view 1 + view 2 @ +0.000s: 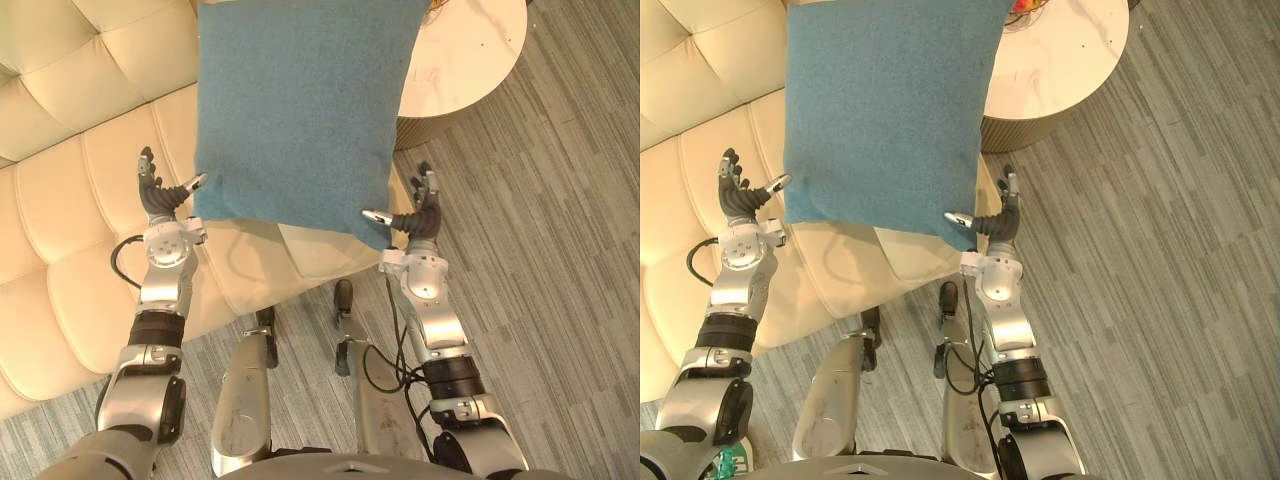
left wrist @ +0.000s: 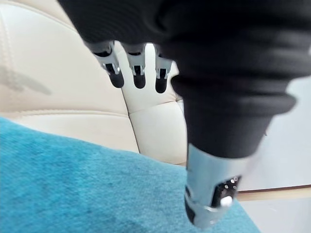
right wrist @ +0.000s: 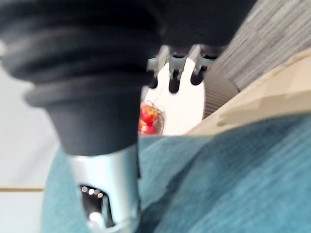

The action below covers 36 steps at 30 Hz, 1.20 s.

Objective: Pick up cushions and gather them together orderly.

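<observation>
blue cushion (image 1: 300, 110) is held up in the air, face toward the head camera, upright and hanging a little askew, above the front edge of the cream tufted sofa (image 1: 70, 210). left hand (image 1: 160, 200) is at the cushion's lower left corner and right hand (image 1: 422, 215) at its lower right corner, so the cushion sits between the two hands. on both hands the fingers stand straight and spread, pointing up just outside the cushion's side edges and clear of the cloth; only the thumbs reach inward, each tip touching a lower corner. left wrist view: fingers (image 2: 138, 68) are extended, with the sofa behind them, and the thumb (image 2: 214, 194) lies against the teal cloth. right wrist view: fingers (image 3: 175, 73) are extended, the thumb (image 3: 109, 194) rests on the cloth, and red fruit (image 3: 148, 119) shows past it on the round white table (image 1: 470, 50). the table stands on the grey striped carpet (image 1: 560, 250), to the right of the sofa and behind the cushion's upper right corner.
</observation>
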Available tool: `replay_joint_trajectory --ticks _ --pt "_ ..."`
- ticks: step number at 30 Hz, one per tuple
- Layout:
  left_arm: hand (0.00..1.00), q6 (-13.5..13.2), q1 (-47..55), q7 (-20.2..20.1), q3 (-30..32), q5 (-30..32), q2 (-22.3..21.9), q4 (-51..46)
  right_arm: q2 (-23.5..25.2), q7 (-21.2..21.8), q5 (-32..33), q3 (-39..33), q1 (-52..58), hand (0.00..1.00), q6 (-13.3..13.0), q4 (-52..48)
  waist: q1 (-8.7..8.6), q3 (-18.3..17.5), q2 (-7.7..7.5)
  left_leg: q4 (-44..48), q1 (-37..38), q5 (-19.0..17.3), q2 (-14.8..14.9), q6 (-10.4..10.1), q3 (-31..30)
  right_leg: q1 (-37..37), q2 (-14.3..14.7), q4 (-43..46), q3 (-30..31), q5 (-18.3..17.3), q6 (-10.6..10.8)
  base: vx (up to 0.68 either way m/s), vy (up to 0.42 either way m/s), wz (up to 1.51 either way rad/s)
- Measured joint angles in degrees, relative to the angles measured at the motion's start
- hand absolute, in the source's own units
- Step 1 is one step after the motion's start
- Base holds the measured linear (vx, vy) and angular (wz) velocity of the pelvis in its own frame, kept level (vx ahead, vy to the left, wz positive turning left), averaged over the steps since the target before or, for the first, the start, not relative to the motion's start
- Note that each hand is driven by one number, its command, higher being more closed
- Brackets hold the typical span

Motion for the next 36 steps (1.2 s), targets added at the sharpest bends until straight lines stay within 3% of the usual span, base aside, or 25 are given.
replay_joint_trajectory --ticks 8,19,29,36 --pt "0.0 0.04 2.84 -0.14 1.54 0.12 -0.93 0.74 1.55 0.01 -0.22 -0.57 3.36 0.0 -0.54 -2.57 -0.19 0.14 -0.06 0.25 0.82 -0.89 0.02 0.02 -0.11 1.23 0.05 0.4 0.04 -1.12 -0.32 -0.02 -0.038 0.01" --pt "0.0 1.85 0.53 -2.26 2.1 0.17 -2.06 9.61 2.27 -0.02 -0.67 -2.11 4.76 0.0 -0.57 -4.77 -0.78 2.33 -0.1 2.17 -2.2 -0.93 0.46 0.08 -0.29 -1.49 0.33 0.93 -0.08 -0.76 0.23 0.01 -0.024 0.0" --pt "0.0 2.42 -5.38 -3.25 2.05 1.26 -2.04 13.78 2.21 0.04 -0.82 -1.46 -0.63 0.0 -0.19 -4.01 -1.1 4.01 -0.32 3.13 -6.54 -0.88 0.58 0.07 -1.37 -5.7 0.46 2.22 -0.41 -0.76 0.21 0.0 -0.044 0.02" --pt "0.0 2.68 -12.43 -3.78 -2.09 1.78 -0.84 14.81 1.89 0.21 -1.16 0.67 -11.02 0.0 1.24 1.33 -1.4 4.99 -0.51 2.95 -10.12 0.33 0.54 -0.37 -2.53 -8.93 0.48 2.58 -1.38 -0.57 -0.02 0.01 -0.051 0.07"
